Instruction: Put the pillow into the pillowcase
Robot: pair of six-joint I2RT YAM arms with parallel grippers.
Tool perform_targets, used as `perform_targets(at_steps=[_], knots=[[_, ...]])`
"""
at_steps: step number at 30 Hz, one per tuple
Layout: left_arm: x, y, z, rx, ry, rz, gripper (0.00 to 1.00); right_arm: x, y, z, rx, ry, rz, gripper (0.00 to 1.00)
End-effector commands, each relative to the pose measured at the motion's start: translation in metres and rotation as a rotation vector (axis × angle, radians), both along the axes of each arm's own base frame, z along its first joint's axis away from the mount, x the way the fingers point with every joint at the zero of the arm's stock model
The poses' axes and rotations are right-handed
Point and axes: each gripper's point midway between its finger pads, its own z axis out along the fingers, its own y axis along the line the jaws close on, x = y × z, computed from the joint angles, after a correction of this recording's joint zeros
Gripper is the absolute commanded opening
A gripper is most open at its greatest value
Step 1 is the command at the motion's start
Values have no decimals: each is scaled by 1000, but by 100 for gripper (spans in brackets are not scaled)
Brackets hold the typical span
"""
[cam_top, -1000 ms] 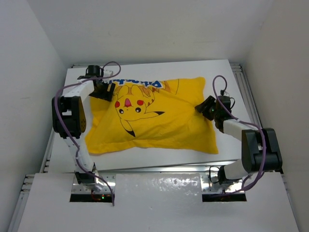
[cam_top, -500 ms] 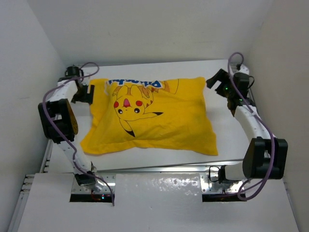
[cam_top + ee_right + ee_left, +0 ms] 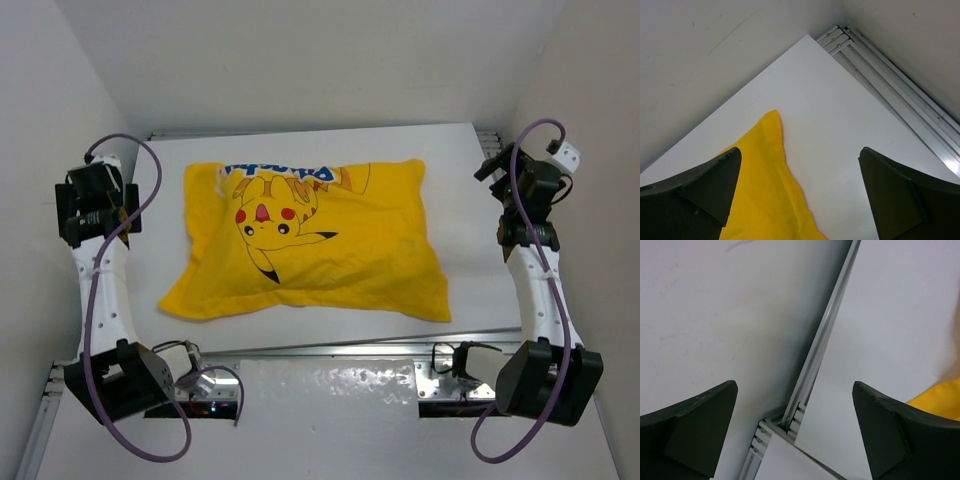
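Top external view: the yellow pillowcase (image 3: 320,240) is lying plump on the white table (image 3: 460,170), sitting between the two claws and well apart from both. The left gripper (image 3: 794,387) is hanging released over the table's side rail (image 3: 825,335). The right gripper (image 3: 800,152) is gaping empty, with a yellow corner showing near its left finger.
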Motion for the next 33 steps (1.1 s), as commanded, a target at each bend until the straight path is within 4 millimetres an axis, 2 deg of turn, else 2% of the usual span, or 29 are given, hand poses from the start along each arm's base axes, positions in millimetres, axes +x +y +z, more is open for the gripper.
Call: perform_targets(at_steps=[1, 7, 10, 21, 30, 33], knots=[[-12, 0, -16, -1, 32, 37, 98, -5, -12, 12, -72, 9, -48, 99], [-7, -25, -34, -151, 6, -21, 100, -4, -6, 11, -65, 6, -24, 99], [-3, -32, -30, -189, -25, -34, 100, -4, -6, 11, -64, 5, -22, 99], [-11, -28, -16, -132, -76, -19, 100, -7, -5, 14, -69, 0, -15, 99], [-16, -34, -22, -141, -88, -37, 100, -6, -3, 12, -65, 2, -8, 99], [-14, -35, -16, -135, -112, -48, 100, -7, -3, 11, -63, 4, -10, 99]])
